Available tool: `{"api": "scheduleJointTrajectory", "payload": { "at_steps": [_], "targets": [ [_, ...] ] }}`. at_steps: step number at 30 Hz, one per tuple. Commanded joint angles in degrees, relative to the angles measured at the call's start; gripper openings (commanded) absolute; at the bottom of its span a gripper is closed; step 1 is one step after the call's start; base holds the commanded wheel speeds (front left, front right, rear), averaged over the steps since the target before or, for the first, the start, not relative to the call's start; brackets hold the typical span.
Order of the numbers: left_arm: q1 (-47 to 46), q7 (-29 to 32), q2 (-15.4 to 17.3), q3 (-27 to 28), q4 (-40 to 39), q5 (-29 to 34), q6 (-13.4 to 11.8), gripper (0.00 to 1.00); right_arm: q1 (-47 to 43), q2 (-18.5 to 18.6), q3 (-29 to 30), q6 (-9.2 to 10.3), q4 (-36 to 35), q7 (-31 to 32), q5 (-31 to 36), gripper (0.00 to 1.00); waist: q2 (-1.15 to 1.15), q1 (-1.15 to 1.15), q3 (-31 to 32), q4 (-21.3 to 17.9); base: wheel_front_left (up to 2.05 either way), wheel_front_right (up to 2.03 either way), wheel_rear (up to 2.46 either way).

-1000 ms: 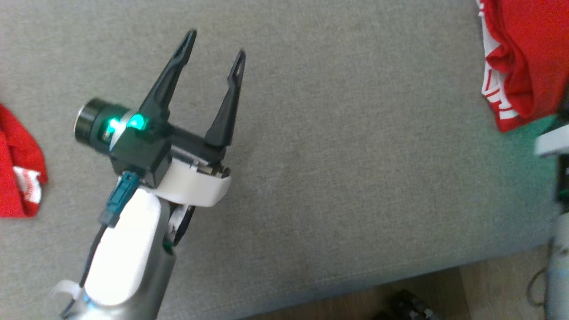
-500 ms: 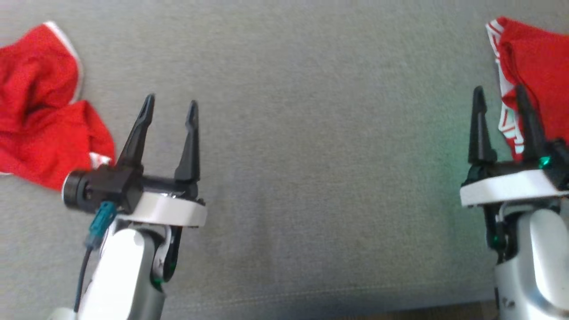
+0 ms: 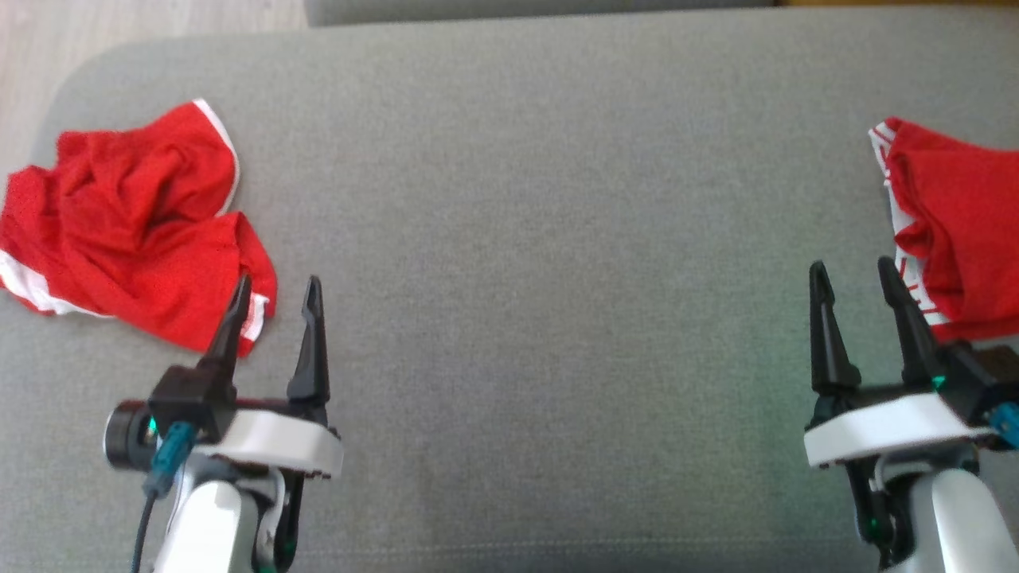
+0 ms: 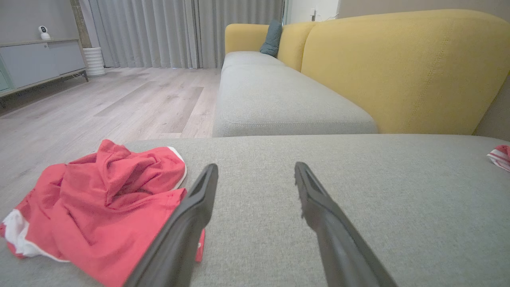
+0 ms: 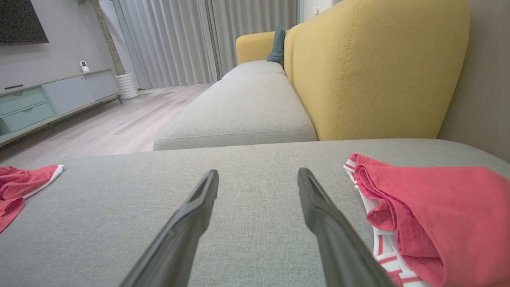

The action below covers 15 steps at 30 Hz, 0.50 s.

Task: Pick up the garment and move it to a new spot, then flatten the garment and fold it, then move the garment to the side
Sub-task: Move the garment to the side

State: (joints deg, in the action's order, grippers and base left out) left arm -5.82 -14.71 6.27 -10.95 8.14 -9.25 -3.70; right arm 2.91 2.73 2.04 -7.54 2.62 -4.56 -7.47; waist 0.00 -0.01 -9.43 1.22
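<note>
At the near edge of the grey woven seat cushion (image 3: 557, 239), both arms rise into the head view, their forearms cut off by the bottom of the frame. The left gripper (image 3: 277, 281) is spread moderately wide with nothing between its dark fingers, and the right gripper (image 3: 852, 264) stands open to a similar width, also empty.

Just beyond the left gripper lies the crumpled red garment with white trim (image 3: 135, 223), by the cushion's left edge toward its far left corner. The gripper's outer finger overlaps the garment's nearest corner. In the left wrist view that finger hides part of the hem (image 4: 107, 199), so I cannot tell whether it touches.

The folded red garment with a red-and-white striped band (image 3: 963, 231) lies at the cushion's right side, well apart from the first. The frame cuts off its right part, and the right gripper's outer finger covers a stretch of its stripes. The right wrist view shows it just right of that gripper (image 5: 259, 172), its lower part running out of the frame.

Farther off, a second grey seat cushion (image 5: 239, 111) adjoins the far edge, backed by a yellow upholstered backrest (image 5: 378, 71) with a teal pillow (image 5: 277, 44) at its far end. A pale wooden floor (image 4: 119, 99) stretches to grey curtains (image 4: 159, 32).
</note>
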Motion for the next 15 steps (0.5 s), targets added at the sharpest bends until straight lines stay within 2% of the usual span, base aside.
{"api": "scheduleJointTrajectory", "payload": {
  "at_steps": [1, 15],
  "targets": [
    [-0.91, -0.29, 0.97, 2.07, -1.35, -0.41, 0.08, 1.0, 0.33, 0.19, -1.49, 0.05, -2.56, 0.21, -0.26, 1.0, 0.0, 0.01, 1.3, 0.13, 0.0, 0.0, 0.0],
    [2.99, -0.29, 1.12, 1.75, -0.1, -1.05, -0.29, 1.0, -5.31, 0.16, -1.06, 0.05, -7.5, 3.29, -1.02, 1.0, 0.0, 0.01, 5.22, -0.38, 0.0, 0.0, 0.0]
  ]
}}
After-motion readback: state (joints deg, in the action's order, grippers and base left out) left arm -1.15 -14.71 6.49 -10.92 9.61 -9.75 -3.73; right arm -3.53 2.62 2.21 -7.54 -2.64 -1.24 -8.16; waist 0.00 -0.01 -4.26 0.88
